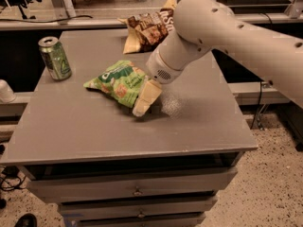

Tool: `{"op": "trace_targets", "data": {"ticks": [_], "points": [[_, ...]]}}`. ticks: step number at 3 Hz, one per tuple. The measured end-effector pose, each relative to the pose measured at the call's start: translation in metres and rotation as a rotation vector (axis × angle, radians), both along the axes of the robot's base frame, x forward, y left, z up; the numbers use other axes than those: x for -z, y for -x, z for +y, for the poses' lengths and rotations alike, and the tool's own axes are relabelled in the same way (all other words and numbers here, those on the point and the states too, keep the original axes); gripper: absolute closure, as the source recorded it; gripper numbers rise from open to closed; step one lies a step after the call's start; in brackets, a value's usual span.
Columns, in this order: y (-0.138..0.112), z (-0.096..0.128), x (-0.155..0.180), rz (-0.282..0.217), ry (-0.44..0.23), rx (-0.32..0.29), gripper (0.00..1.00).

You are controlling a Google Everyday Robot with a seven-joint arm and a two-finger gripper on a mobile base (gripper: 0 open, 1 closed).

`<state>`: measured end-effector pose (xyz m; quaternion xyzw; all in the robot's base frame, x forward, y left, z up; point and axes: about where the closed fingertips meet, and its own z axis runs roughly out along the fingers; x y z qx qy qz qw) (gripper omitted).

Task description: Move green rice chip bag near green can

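Note:
The green rice chip bag (119,82) lies flat near the middle of the grey table (94,131). The green can (55,58) stands upright at the table's left edge, well apart from the bag. My gripper (145,98) points down at the bag's right end, touching or overlapping its edge and low over the table. The white arm (222,32) comes in from the upper right and hides part of the table behind it.
A brown and yellow snack bag (144,28) lies at the table's back edge, behind the arm's wrist. The table has drawers below its front edge (137,190). A white object (5,91) sits on a lower surface to the left.

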<state>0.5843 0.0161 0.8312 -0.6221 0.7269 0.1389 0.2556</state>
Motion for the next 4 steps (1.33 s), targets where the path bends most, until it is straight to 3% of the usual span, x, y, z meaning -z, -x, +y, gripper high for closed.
{"op": "trace_targets", "data": {"ticks": [4], "points": [[-0.016,0.066,-0.011,0.021,-0.05,-0.04,0.0]]}}
